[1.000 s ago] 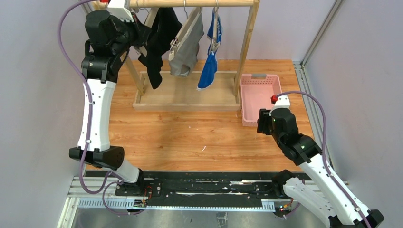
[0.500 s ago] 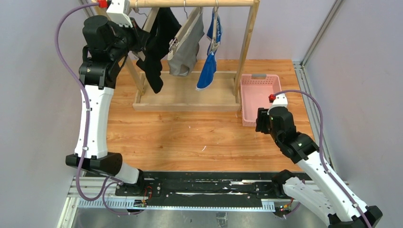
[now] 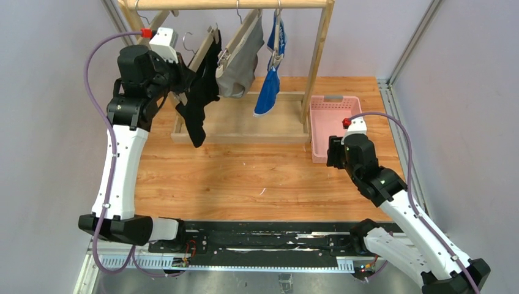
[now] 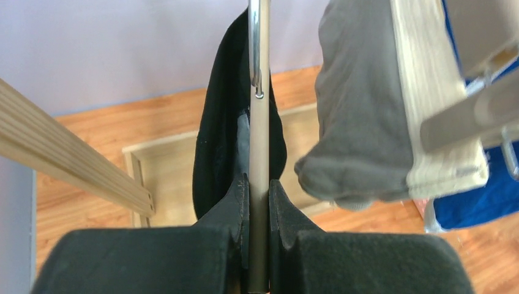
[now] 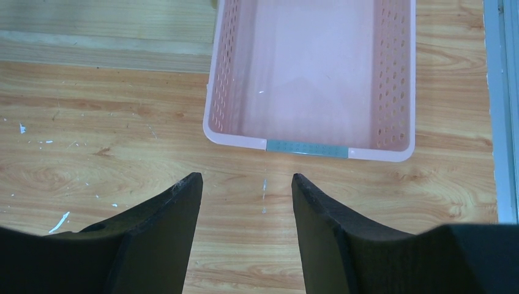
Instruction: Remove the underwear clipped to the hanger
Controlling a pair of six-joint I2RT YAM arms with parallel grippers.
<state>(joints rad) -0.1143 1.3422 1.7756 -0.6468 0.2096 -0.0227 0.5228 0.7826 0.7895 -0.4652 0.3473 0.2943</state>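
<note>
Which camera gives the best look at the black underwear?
The top external view: the black underwear shows nearly whole there, hanging from the hanger that the left gripper clamps. The left wrist view sees it only edge-on, partly hidden behind the hanger's bar. The right wrist view shows none of it.

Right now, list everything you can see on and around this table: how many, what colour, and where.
black underwear: one, black, clipped to the hanger held off the rail.
grey underwear: one, grey, hanging on the rack.
blue underwear: one, blue, right of the grey.
rack: one, wooden, far side of the table.
basket: one, pink, empty, right of the rack.
table: one, wooden.
left gripper: one, black, shut on the hanger.
right gripper: one, black, open, facing the basket.
</note>
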